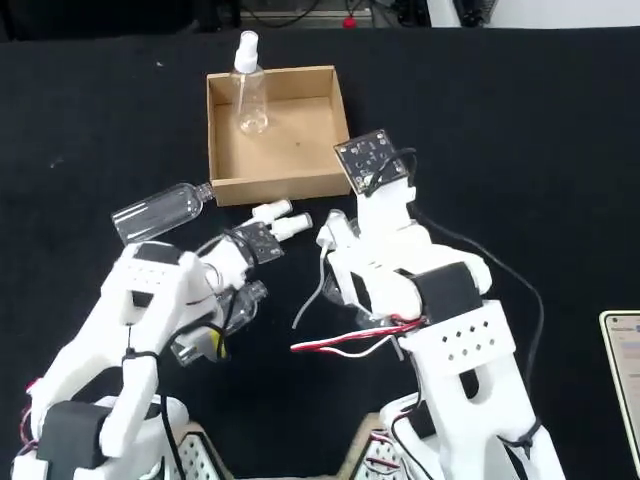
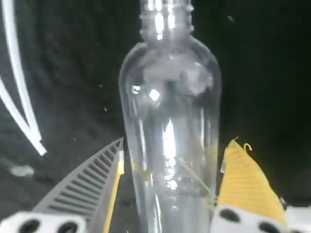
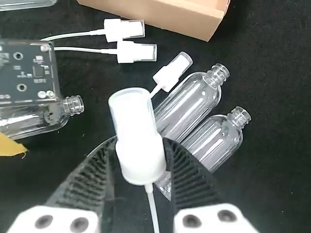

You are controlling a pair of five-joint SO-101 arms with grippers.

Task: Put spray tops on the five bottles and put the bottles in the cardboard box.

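Right gripper [image 3: 140,151] is closed on a white plastic spray top [image 3: 136,131]. Both black ribbed fingers [image 3: 95,179] press its sides, and its thin tube runs out between them until the frame edge cuts it. Left gripper [image 2: 170,187] is open around the lower body of a clear plastic bottle with bare neck [image 2: 170,107], and the mouth of this bottle is cut off by the frame.

Just past the right gripper, a clear uncapped bottle [image 3: 192,99] lies on the black table cloth [image 3: 272,73], and a second clear uncapped bottle [image 3: 214,138] touches its side. In the high view the right arm hides both. A loose white spray top [image 3: 172,72] lies at the shoulder of the first one. A dark circuit board [image 3: 24,68] on the left arm carries print too small to read.

Further away, a white long-tubed spray top [image 3: 124,29] and a similar white spray top [image 3: 138,51] lie just beside the brown cardboard box [image 1: 215,130]. Inside the box is a clear bottle fitted with a white sprayer [image 1: 250,90]; it stands upright. Outside, a clear lying bottle without top [image 1: 160,212] points its neck at the box corner. A flat device with a lit screen [image 1: 622,370] is cut by the frame, and its writing is unreadable.
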